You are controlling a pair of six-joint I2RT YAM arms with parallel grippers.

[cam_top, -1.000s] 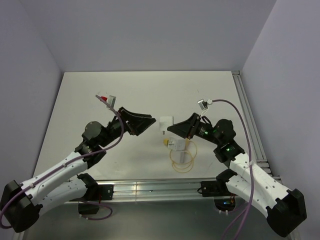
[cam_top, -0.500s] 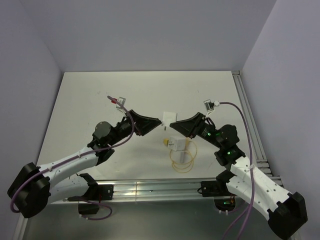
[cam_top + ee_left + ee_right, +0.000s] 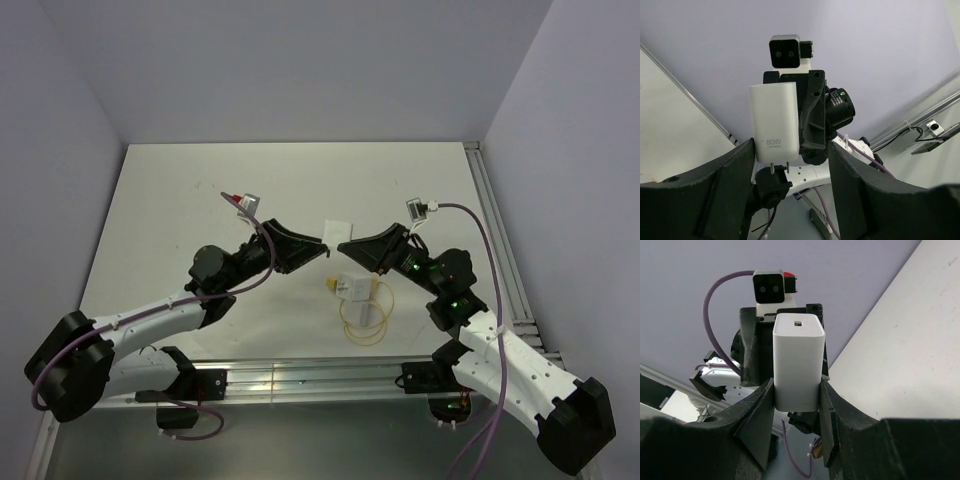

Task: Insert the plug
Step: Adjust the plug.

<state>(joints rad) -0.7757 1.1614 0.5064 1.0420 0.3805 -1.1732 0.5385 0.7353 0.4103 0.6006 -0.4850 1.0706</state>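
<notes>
Two arms meet tip to tip, a white charger (image 3: 337,228) raised between them.
Overhead: both arms reach inward, left gripper (image 3: 318,250) facing right gripper (image 3: 345,246); yellow cable (image 3: 365,322) coiled on the table (image 3: 180,200). Left wrist: left fingers (image 3: 725,190) spread astride the charger, not clamping; prongs show. Right wrist: right fingers (image 3: 760,425) pinch the charger's sides; port face shows.

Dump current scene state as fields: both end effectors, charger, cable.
right end effector: shut on the charger
left end effector: open, fingers flanking the charger, gap showing on one side
charger: white, held off the table between the two arms
port: empty, faces right wrist camera
yellow cable: coiled on table near right arm, ungripped
insertion: not done
</notes>
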